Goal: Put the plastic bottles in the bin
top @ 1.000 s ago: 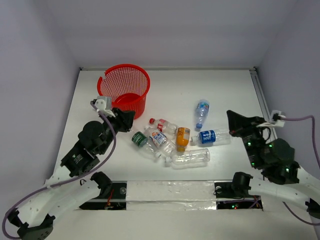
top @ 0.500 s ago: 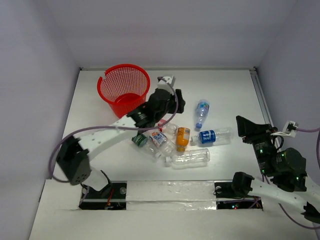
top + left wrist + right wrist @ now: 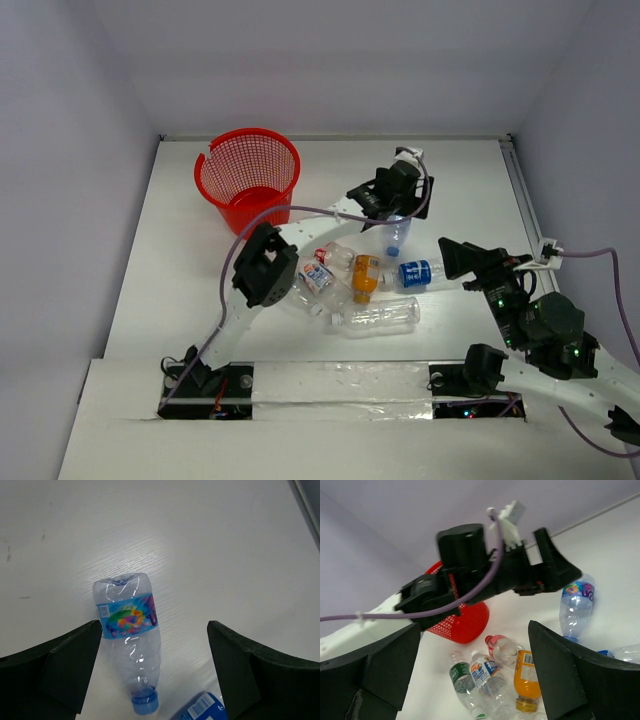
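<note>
The red mesh bin (image 3: 248,180) stands at the back left. Several plastic bottles lie in a loose pile mid-table: a red-capped one (image 3: 335,255), an orange one (image 3: 365,277), a blue-and-white-labelled one (image 3: 318,277), a clear one (image 3: 380,315) and a blue-labelled one (image 3: 415,272). Behind them lies a bottle with a colourful label (image 3: 130,630) and a blue cap. My left gripper (image 3: 154,627) hangs open over it, the bottle nearer the left finger. My right gripper (image 3: 452,258) is open and empty, right of the blue-labelled bottle. A green-labelled bottle (image 3: 461,677) shows in the right wrist view.
My left arm (image 3: 265,265) stretches across the pile, its elbow link covering the pile's left side in the top view. A purple cable (image 3: 300,212) runs along it. A metal rail (image 3: 520,190) lines the table's right edge. Walls close in the back and sides.
The left arm swung from beside the bin rightwards over the pile to the colourful-labelled bottle. The right gripper stayed open. The right gripper shifted slightly left.
</note>
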Robot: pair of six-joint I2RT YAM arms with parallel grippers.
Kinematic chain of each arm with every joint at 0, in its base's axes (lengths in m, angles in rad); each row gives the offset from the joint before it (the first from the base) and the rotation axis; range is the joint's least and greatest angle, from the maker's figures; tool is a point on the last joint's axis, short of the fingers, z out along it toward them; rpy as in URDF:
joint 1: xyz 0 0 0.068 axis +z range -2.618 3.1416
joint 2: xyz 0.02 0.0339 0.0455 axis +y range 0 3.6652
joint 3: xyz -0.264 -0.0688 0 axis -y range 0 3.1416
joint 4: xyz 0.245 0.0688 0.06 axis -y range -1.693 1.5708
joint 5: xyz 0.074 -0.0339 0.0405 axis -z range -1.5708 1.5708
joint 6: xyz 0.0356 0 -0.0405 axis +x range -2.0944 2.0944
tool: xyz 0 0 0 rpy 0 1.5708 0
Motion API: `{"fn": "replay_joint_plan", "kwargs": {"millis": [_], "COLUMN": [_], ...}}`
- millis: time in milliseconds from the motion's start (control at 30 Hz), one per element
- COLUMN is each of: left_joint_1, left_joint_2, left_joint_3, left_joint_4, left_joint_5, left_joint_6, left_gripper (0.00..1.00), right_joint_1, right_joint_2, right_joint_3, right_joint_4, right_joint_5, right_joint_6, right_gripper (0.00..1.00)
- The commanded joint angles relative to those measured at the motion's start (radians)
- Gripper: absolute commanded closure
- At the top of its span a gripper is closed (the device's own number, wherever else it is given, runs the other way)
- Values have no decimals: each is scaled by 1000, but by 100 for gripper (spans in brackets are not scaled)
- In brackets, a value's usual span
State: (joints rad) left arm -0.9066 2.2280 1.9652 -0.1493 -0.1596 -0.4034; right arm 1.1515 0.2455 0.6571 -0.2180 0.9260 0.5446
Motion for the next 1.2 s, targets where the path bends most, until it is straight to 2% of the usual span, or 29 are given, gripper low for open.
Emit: {"fn": "replay_joint_plan", "kwargs": {"millis": [0, 133, 333, 467, 667, 733, 800, 967, 1033, 1100, 1167], "left_joint_1": [-11, -11, -44, -44, -44, -35, -26, -26, -17, -17, -8], "left_joint_2": [62, 150, 200, 234, 298, 305, 303, 274, 243, 182, 121], "left_joint_3": [147, 264, 270, 291, 336, 328, 322, 302, 302, 293, 241], "left_joint_4": [-105, -171, -176, -168, -150, -131, -98, 14, 43, 86, 140], "left_joint_5": [-15, -79, -190, -199, -184, -169, -150, -149, -140, -126, -110], "left_joint_6": [31, 49, 72, 77, 89, 84, 83, 110, 118, 120, 117], "left_gripper": [15, 15, 15, 15, 23, 30, 39, 47, 49, 50, 50], "right_joint_1": [-1, -1, -1, -1, -1, -1, -1, -1, -1, -1, -1], "right_joint_2": [3, -20, -48, -45, -46, -46, -45, -31, -11, 14, 40], "right_joint_3": [3, 4, 7, 7, -11, -19, -20, -33, -34, -13, 12], "right_joint_4": [16, -1, -27, -58, -138, -158, -179, -222, -254, -374, -508], "right_joint_5": [-26, -23, -13, -16, -24, -29, -44, -78, -66, -4, 40], "right_joint_6": [14, 11, 5, 26, 120, 159, 187, 242, 293, 413, 504], "right_gripper": [6, 6, 6, 6, 7, 8, 9, 11, 15, 17, 26]}}
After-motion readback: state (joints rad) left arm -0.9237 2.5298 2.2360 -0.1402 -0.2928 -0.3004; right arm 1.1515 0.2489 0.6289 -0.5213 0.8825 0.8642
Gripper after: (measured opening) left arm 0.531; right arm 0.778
